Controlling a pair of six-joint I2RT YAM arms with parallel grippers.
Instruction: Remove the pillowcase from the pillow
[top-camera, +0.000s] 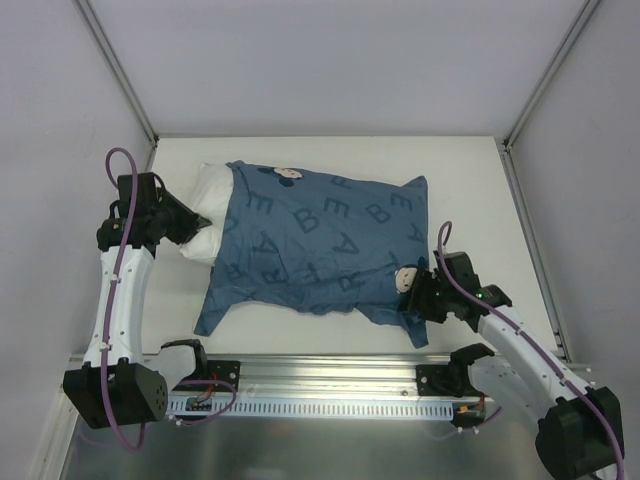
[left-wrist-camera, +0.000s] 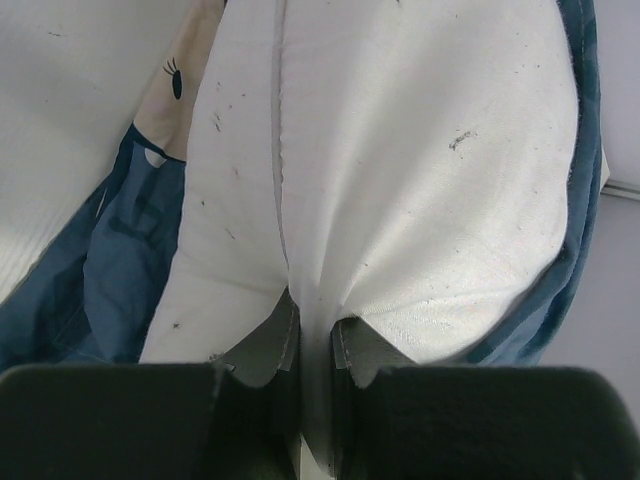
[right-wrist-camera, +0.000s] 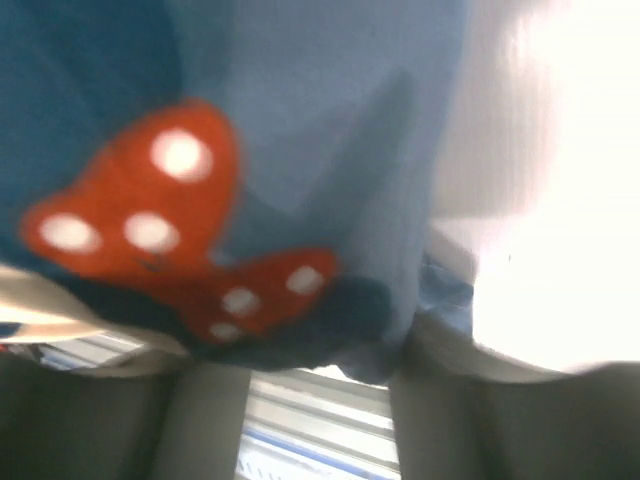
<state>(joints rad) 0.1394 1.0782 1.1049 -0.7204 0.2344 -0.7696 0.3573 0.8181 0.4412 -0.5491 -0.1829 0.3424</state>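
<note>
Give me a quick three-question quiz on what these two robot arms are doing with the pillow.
1. True or false: the pillow is completely out of the pillowcase.
2. The left gripper is shut on: A) the white pillow, B) the blue pillowcase, C) nothing.
3. What colour is the spotted bow in the right wrist view?
Key: 1 false; 2 A; 3 red.

Pillowcase (top-camera: 310, 250) fills table (top-camera: 470, 180) ctr; free strips far edge, R side; rail (top-camera: 330, 375) at near edge.
</note>
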